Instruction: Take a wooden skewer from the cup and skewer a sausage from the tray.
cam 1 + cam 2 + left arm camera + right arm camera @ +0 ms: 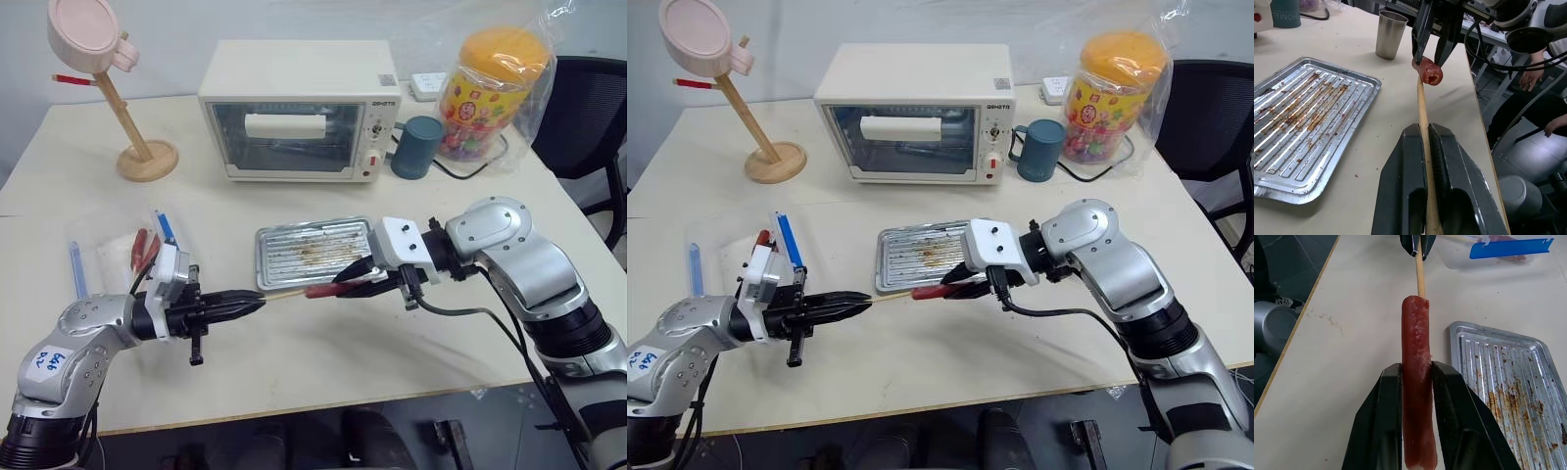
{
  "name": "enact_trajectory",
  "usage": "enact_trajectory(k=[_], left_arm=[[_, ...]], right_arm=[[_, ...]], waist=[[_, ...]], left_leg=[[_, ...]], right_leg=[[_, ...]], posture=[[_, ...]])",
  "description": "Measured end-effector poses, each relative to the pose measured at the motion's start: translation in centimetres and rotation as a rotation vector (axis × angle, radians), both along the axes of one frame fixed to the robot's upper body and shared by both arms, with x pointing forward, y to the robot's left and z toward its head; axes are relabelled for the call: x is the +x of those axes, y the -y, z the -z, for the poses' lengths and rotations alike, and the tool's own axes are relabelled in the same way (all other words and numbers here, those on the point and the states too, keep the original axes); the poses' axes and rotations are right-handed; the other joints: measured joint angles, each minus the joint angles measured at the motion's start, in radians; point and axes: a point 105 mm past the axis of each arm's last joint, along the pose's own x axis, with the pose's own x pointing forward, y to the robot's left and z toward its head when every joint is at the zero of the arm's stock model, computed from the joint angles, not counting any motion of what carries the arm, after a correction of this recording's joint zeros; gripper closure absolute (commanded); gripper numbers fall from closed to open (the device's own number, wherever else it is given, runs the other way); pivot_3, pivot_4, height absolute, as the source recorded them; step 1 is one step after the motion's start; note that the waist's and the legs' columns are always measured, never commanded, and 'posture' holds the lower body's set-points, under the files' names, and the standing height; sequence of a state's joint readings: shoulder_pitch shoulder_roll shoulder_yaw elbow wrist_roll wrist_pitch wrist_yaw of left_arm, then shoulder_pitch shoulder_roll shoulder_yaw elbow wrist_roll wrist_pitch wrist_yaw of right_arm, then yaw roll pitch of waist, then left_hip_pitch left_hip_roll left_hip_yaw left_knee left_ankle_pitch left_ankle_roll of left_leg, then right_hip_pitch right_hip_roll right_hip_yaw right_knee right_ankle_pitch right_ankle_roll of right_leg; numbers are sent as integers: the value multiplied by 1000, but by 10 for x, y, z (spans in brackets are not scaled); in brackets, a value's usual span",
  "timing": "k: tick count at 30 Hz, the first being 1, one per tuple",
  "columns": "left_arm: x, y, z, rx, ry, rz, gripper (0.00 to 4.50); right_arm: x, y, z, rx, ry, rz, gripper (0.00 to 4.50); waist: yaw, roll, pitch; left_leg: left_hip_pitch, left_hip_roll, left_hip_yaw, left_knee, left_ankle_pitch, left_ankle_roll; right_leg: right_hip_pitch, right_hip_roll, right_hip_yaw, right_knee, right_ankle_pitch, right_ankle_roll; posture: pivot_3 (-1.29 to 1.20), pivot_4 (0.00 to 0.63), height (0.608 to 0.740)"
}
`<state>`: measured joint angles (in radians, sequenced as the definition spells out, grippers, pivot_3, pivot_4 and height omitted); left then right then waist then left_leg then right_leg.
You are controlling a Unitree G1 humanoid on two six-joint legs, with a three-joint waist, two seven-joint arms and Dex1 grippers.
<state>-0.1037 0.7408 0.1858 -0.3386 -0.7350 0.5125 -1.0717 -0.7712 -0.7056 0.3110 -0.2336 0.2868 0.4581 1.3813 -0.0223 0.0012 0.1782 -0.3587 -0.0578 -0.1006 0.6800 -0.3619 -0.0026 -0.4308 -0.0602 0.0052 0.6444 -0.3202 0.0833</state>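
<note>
While the left gripper (257, 303) is clamping the wooden skewer (1422, 115), the right gripper (345, 284) is gripping the sausage (1416, 382) in front of the metal tray, skewer tip touching sausage end.

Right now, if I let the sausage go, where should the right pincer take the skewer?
Grip the bare wooden skewer between the left pincer and the sausage, coming from above. It lies level, and that short stretch is the free part.
</note>
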Motion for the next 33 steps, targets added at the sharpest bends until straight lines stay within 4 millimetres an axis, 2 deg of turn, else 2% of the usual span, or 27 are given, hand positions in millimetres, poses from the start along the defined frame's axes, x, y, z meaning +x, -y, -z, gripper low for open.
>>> enact_trajectory(k=[5, 11, 33], left_arm=[[-3, -8, 5, 16, -21, -22, 4500], [-7, -23, 2, 48, -27, -57, 4500], [-12, -13, -7, 17, -31, -3, 4500]], right_arm=[[0, 0, 0, -1, -1, -1, 3599], [0, 0, 0, -4, -3, -4, 3599], [3, 3, 3, -26, 6, 15, 3599]], waist=[[0, 0, 0], [0, 0, 0], [20, 0, 0]], left_leg=[[0, 0, 0, 0, 0, 0], [0, 0, 0, 0, 0, 0], [0, 0, 0, 1, 0, 0]], right_leg=[[0, 0, 0, 0, 0, 0], [0, 0, 0, 0, 0, 0], [0, 0, 0, 0, 0, 0]], posture=[[0, 150, 740], [0, 150, 740], [0, 150, 740]])
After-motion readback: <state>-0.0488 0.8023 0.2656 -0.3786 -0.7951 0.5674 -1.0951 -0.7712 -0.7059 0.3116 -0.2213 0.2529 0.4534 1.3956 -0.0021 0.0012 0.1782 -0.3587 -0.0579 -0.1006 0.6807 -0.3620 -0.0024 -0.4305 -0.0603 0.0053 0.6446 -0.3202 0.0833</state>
